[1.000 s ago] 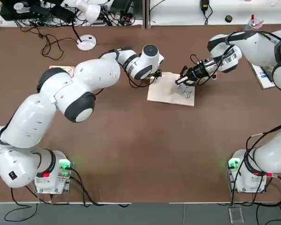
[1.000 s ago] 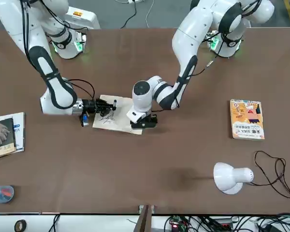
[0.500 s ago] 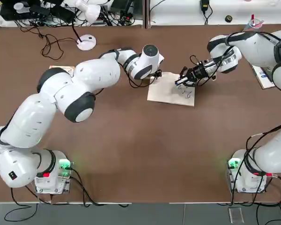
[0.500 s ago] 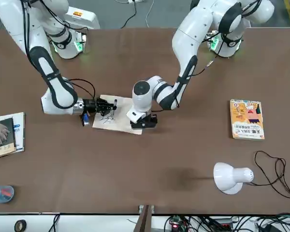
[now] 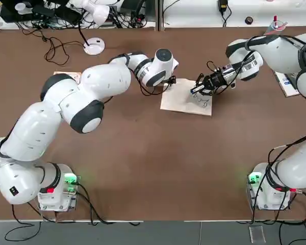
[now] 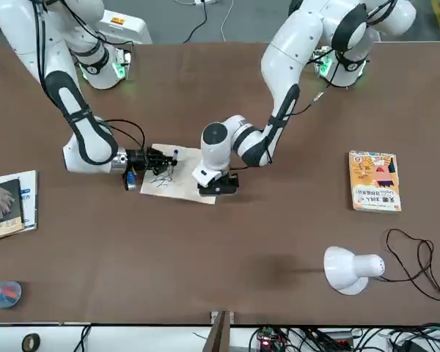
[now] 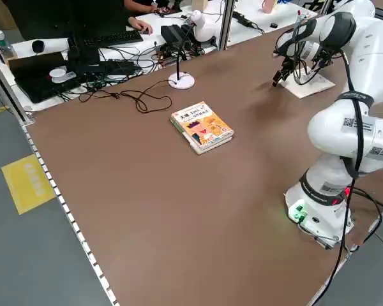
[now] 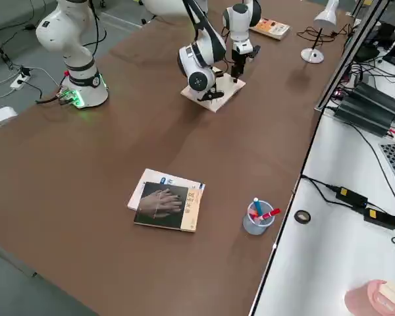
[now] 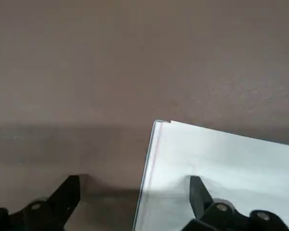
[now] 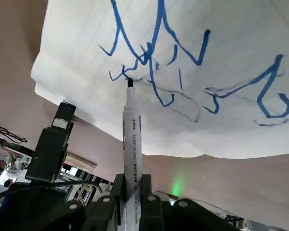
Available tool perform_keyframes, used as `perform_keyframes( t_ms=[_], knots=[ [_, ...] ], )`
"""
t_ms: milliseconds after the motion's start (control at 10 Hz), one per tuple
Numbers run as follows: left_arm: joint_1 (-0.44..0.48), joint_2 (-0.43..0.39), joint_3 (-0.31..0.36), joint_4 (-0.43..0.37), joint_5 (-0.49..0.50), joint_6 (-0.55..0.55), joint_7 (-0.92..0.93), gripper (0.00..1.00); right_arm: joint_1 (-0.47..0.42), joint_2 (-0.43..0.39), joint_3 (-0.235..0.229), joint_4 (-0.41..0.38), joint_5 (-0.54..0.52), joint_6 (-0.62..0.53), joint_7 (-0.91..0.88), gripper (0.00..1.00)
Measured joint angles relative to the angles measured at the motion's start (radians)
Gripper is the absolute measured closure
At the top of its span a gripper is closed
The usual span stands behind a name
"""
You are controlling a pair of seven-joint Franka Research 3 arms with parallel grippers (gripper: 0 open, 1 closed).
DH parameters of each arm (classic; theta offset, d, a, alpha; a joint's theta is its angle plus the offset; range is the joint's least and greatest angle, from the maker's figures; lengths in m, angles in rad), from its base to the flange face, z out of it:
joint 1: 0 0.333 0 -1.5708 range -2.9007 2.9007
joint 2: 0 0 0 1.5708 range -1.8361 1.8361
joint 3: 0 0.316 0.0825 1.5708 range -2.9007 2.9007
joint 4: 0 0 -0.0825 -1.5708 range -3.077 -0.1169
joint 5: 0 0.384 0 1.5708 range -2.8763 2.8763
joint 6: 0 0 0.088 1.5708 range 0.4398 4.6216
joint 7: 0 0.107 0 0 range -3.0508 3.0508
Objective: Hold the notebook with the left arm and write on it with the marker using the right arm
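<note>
"So, what's on the brown table (image 5: 158, 168)?"
"Both arms, reaching to the cream notebook (image 5: 179, 106), which lies open near the middle."
"And the left gripper (image 9: 135, 186)?"
"Fingers apart, one over the page, one past its edge."
"The right gripper (image 10: 132, 185)?"
"Over the notebook, closed round the white marker (image 10: 132, 144), whose dark tip points at the blue strokes (image 10: 156, 38)."

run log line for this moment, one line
right gripper: shut on marker | left gripper: open at notebook edge | tip: at blue strokes
</note>
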Motion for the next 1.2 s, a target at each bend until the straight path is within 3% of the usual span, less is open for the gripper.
perform_keyframes(
  t_ms=[1200],
  knots=[
    [0.0, 0.0, 0.0, 0.0, 0.0, 0.0, 0.0, 0.0, 0.037, 0.0, -0.001, -0.001, 0.069, 0.002, -0.025, 0.83]
  ],
)
